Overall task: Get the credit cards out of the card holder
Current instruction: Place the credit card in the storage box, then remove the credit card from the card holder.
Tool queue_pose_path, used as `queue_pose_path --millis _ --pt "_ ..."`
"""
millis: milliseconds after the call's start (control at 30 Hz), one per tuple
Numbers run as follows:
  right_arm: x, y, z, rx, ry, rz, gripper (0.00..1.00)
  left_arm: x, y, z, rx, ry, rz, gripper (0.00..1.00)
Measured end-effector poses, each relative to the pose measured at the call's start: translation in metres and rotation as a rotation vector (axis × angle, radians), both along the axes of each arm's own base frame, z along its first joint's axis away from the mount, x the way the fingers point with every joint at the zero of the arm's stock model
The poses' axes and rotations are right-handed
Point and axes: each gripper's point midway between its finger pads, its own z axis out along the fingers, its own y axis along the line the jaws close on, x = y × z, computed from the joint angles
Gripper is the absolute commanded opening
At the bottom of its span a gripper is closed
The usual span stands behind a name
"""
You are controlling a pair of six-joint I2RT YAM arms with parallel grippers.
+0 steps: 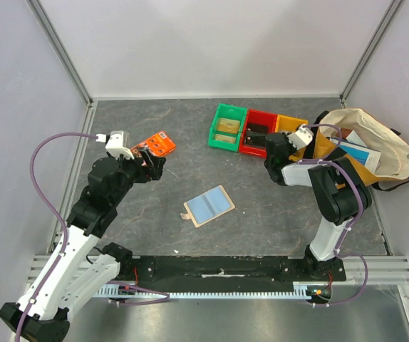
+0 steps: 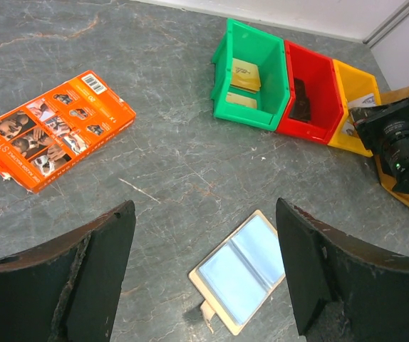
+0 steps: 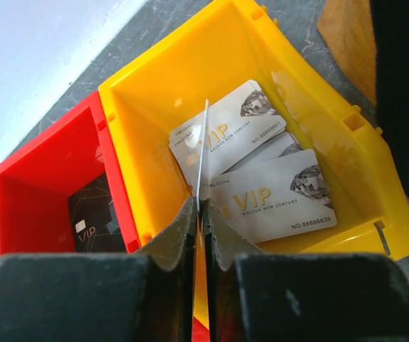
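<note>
The beige card holder (image 1: 208, 206) lies open and flat on the table, pale blue inside, its tab at the near left; it also shows in the left wrist view (image 2: 246, 270). My left gripper (image 2: 204, 274) is open and empty, hovering above and left of the holder. My right gripper (image 3: 199, 214) is shut on a thin white credit card (image 3: 202, 153), held edge-on over the yellow bin (image 3: 144, 135). Silver VIP cards (image 3: 276, 196) lie in the yellow bin. A black VIP card (image 3: 94, 217) lies in the red bin (image 3: 40, 171).
An orange picture packet (image 2: 48, 128) lies at the left. Green (image 1: 229, 126), red (image 1: 257, 130) and yellow (image 1: 291, 123) bins stand in a row at the back. A beige cloth bag (image 1: 365, 142) sits at the right. Tan cards lie in the green bin (image 2: 244, 75).
</note>
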Motion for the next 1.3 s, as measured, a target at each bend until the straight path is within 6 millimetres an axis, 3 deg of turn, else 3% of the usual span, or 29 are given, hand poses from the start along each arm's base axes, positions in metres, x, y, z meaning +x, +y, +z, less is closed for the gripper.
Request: queue_pose_path --millis 367,433,533,767,933,1067,1300 --pt "-0.007 -0.013 -0.015 -0.023 0.107 -0.03 0.51 0.0 0.0 -0.006 0.005 0.012 -0.001 0.85" --pt "-0.01 -0.015 -0.014 -0.035 0.125 -0.029 0.54 0.0 0.0 -0.007 0.005 0.013 -0.002 0.85" --pt "-0.012 -0.016 -0.006 -0.056 0.133 -0.024 0.64 0.0 -0.001 -0.007 0.004 0.014 -0.007 0.85" --pt "-0.014 -0.008 0.033 -0.106 0.105 0.021 0.84 0.0 -0.003 -0.008 0.005 0.02 -0.014 0.84" --pt "-0.022 0.02 0.055 -0.14 0.094 0.115 0.95 0.002 -0.005 -0.012 0.007 0.032 -0.021 0.85" --pt "-0.033 0.06 0.072 -0.158 0.089 0.275 0.98 0.004 -0.008 -0.019 0.012 0.058 -0.038 0.85" --pt "-0.07 0.143 0.092 -0.195 0.089 0.64 0.98 0.007 -0.022 -0.05 0.025 0.175 -0.09 0.83"
